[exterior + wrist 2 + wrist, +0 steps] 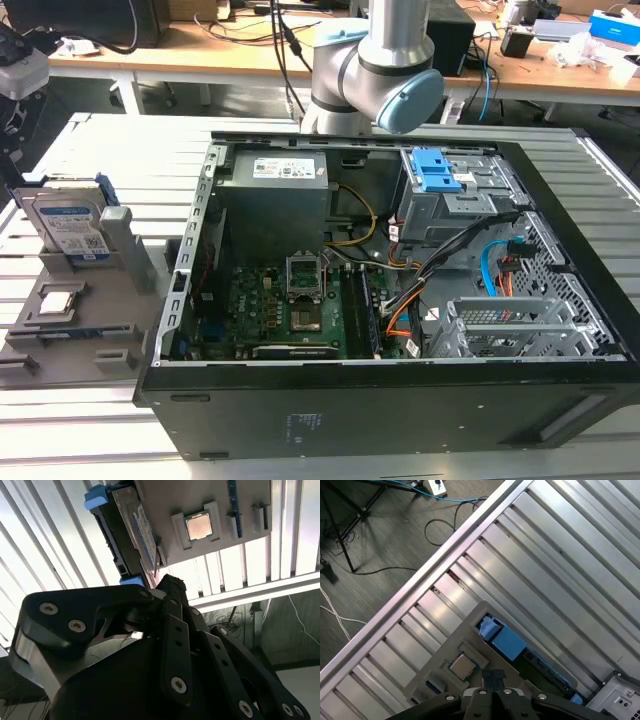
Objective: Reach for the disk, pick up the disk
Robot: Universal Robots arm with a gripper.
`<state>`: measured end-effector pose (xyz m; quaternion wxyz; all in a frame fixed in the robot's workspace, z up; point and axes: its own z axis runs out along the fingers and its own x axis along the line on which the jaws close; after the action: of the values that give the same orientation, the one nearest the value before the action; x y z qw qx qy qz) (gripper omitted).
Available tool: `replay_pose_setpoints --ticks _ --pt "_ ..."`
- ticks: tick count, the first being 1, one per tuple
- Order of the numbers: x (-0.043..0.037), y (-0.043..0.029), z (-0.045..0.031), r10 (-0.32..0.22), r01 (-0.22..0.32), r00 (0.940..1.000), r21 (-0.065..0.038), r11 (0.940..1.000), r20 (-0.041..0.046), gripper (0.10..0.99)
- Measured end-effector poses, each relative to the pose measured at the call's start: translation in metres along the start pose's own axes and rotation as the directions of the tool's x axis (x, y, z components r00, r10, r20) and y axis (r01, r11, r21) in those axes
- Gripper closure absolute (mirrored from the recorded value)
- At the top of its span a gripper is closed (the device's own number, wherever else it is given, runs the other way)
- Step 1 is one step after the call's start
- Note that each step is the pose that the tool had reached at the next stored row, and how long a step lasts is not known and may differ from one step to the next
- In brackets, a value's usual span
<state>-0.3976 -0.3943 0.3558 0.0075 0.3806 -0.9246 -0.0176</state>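
While the disk [70, 225] stands on edge in the tray [100, 335], the closed, empty end effector [493, 675] hovers apart.

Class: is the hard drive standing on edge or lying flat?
On edge: in the exterior view the hard drive stands upright in the grey holder.

You can see the disk [68, 222] standing in the grey tray [120, 300]. It is smooth silver metal with a paper label, and its blue bracket [106, 188] is plastic. The tray looks like dull, matt plastic. The small chip [199, 526] in the tray is shiny metal. Under the tray, the table [70, 430] is ribbed, shiny metal. The gripper [492, 679] looks matt black.
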Motion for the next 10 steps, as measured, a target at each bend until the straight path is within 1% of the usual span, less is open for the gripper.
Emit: replay_pose_setpoints --ticks 2,5,10 --pt "0.0 0.0 0.0 -0.037 0.037 0.9993 0.0 0.9993 -0.0013 0.98" --pt "0.0 0.0 0.0 -0.074 0.074 0.9972 0.0 0.9972 -0.0029 0.98" --pt "0.0 0.0 0.0 -0.142 0.142 0.9899 0.0 0.9899 -0.0054 0.98"
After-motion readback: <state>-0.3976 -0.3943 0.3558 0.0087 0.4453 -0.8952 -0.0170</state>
